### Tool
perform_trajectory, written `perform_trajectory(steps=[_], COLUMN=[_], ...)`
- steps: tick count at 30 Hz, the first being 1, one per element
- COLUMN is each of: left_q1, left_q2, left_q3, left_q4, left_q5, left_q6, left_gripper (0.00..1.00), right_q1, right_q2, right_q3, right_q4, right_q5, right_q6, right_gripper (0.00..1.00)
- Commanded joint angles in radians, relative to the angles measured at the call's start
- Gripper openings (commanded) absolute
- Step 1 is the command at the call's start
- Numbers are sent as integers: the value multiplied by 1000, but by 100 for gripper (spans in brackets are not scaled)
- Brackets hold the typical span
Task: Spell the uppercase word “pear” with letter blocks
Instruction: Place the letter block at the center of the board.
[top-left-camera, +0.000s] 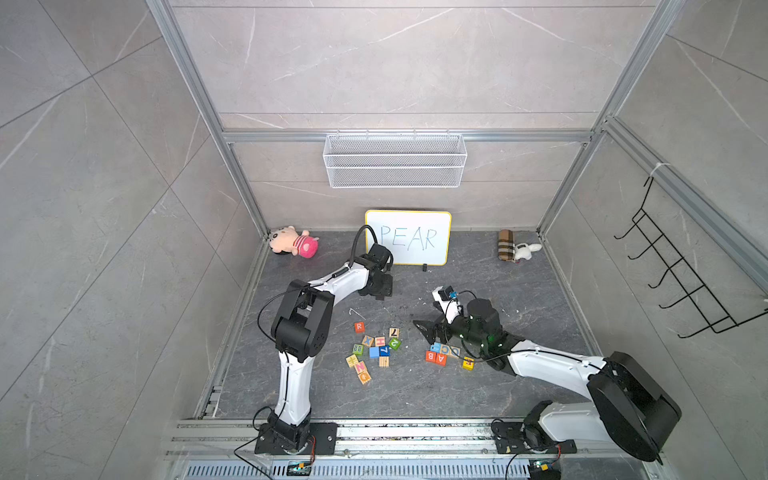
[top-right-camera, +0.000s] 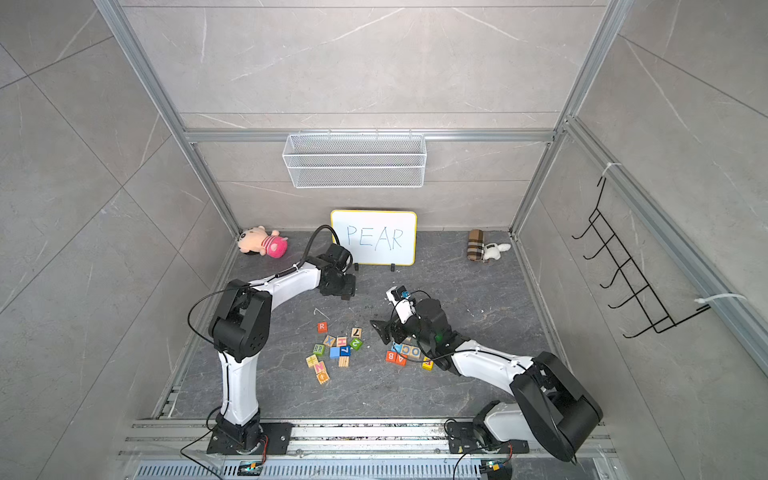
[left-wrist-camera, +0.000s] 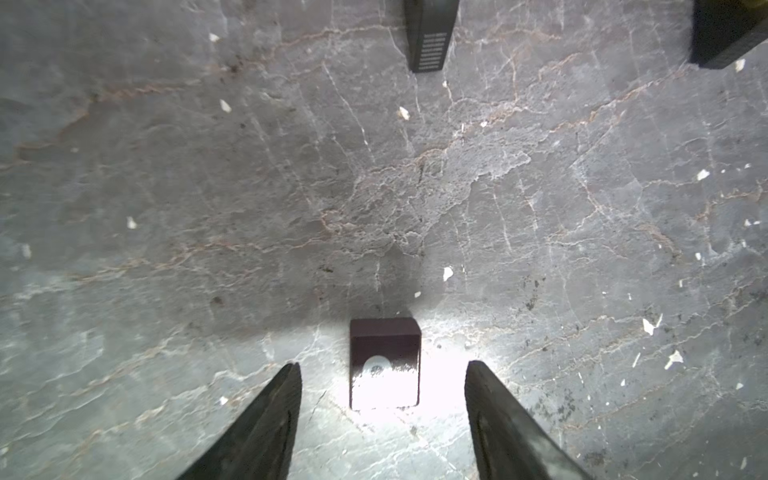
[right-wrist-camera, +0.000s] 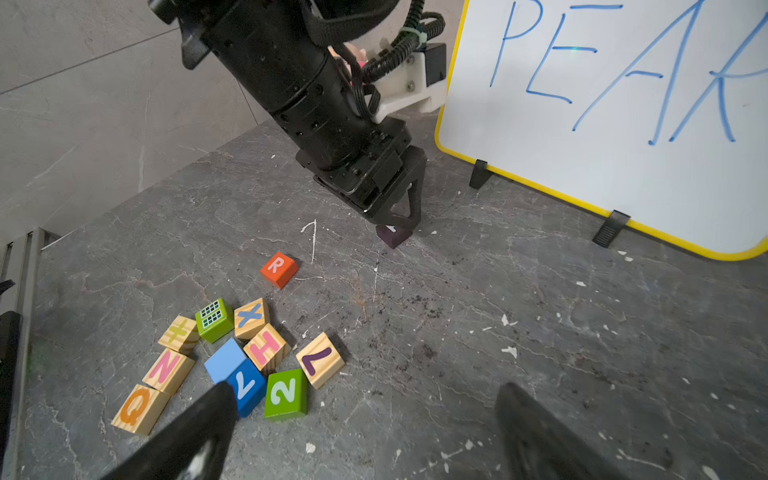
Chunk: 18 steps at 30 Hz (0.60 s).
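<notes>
A dark letter block (left-wrist-camera: 384, 332) rests on the floor between the fingers of my left gripper (left-wrist-camera: 384, 365), with a gap on each side; the jaws stand open. Seen from the right wrist, the same block (right-wrist-camera: 394, 237) sits just under the left gripper (right-wrist-camera: 401, 220), in front of the whiteboard. In both top views it is hidden by the left gripper (top-left-camera: 379, 293). The orange-red R block (top-left-camera: 359, 327) (right-wrist-camera: 279, 268) lies alone on the floor. The A block (top-left-camera: 440, 359) and yellow E block (top-left-camera: 468, 363) lie beside my right arm. My right gripper (top-left-camera: 428, 328) (right-wrist-camera: 368, 395) is open and holds nothing.
A whiteboard (top-left-camera: 409, 237) reading PEAR stands at the back. A cluster of wooden, blue and green blocks (top-left-camera: 374, 353) lies at centre. An orange-red B block (top-left-camera: 430, 356) sits against the A. Plush toys (top-left-camera: 295, 243) (top-left-camera: 515, 249) lie in the back corners. A wire basket (top-left-camera: 395, 160) hangs on the wall.
</notes>
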Motion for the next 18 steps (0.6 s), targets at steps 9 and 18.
perform_trajectory(steps=[9,18], left_q1=[-13,-20], left_q2=[43,111], left_q3=[65,107], left_q4=[-71,-89], left_q5=[-14,-14], left_q6=[-3,4], left_gripper=[61,60], right_q1=[4,3], right_q2=[-49,-68], right_q3=[-18,-26], right_q4=[48,50], right_q5=[-38,-39], right_q6=[5,3], right_gripper=[99,99])
